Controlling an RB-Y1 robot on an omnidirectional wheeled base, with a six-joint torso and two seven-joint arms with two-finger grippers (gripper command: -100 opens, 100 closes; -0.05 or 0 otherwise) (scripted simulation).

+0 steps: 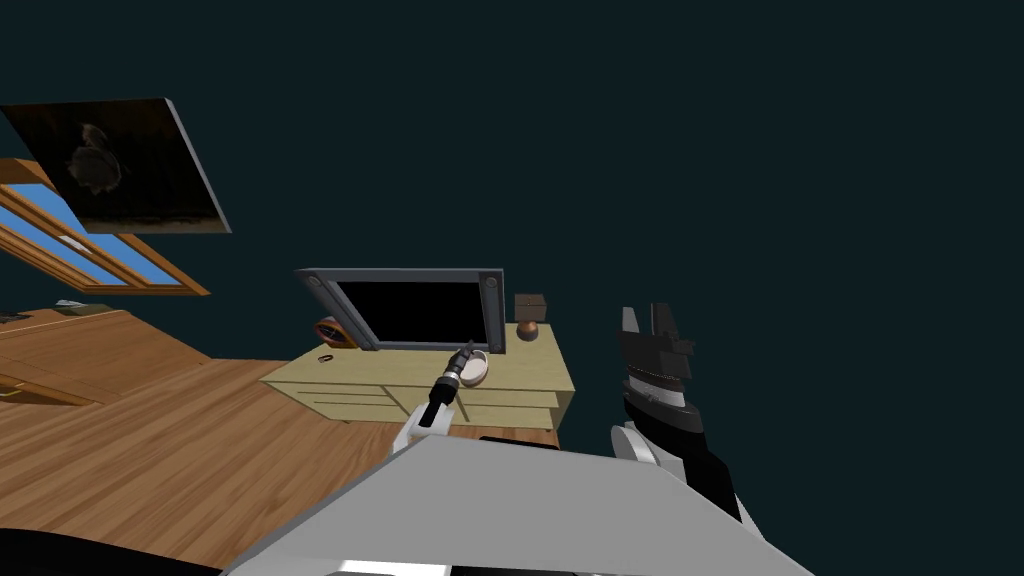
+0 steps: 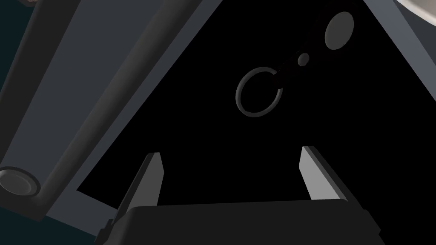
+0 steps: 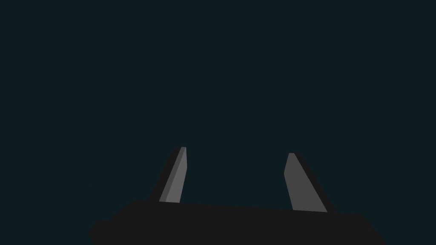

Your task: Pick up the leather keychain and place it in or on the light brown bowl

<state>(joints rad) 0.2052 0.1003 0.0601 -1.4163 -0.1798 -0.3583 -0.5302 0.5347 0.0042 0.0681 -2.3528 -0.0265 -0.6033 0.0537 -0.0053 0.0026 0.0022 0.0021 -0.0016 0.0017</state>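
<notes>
My left gripper (image 1: pixel 467 351) reaches over the pale yellow dresser (image 1: pixel 525 378), right at the light bowl (image 1: pixel 477 369) in front of the TV. In the left wrist view its fingers (image 2: pixel 230 152) stand open with nothing between them. Beyond the tips, the keychain's grey ring (image 2: pixel 259 91) and dark strap with a rivet (image 2: pixel 303 59) show against the black TV screen. The bowl's pale rim (image 2: pixel 419 8) shows close to the strap's far end. I cannot tell whether the keychain touches the bowl. My right gripper (image 1: pixel 648 320) is raised at the right, open (image 3: pixel 234 178) and empty.
A grey-framed TV (image 1: pixel 410 277) stands at the dresser's back. A small brown lamp-like piece (image 1: pixel 529 316) sits to its right and an orange-brown object (image 1: pixel 333 332) to its left. A small dark ring (image 1: pixel 325 357) lies on the dresser's left part. The floor (image 1: pixel 150 450) is wood.
</notes>
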